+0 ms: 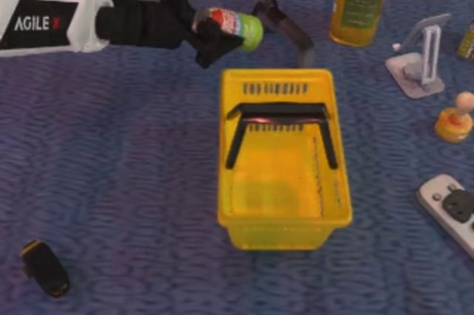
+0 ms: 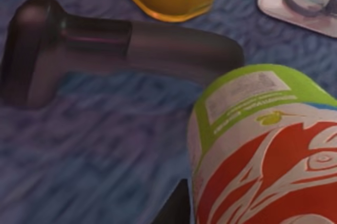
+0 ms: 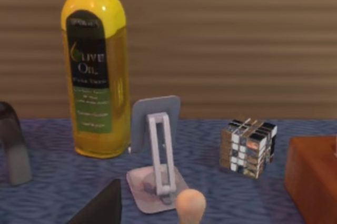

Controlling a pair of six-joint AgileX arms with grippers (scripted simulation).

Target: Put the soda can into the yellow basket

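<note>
- The yellow basket (image 1: pixel 284 222) sits mid-table, its black handles folded across the opening.
- My left arm reaches in from the top view's left; its left gripper (image 1: pixel 216 31) is clamped on the soda can (image 1: pixel 231 26), held sideways beyond the basket's far-left corner.
- A dark handheld device (image 2: pixel 105 45), possibly a scanner, lies just beside the can.
- My right gripper is out of sight.

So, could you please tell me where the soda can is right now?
In the top view, the soda can is held in the left gripper, behind the yellow basket.
</note>
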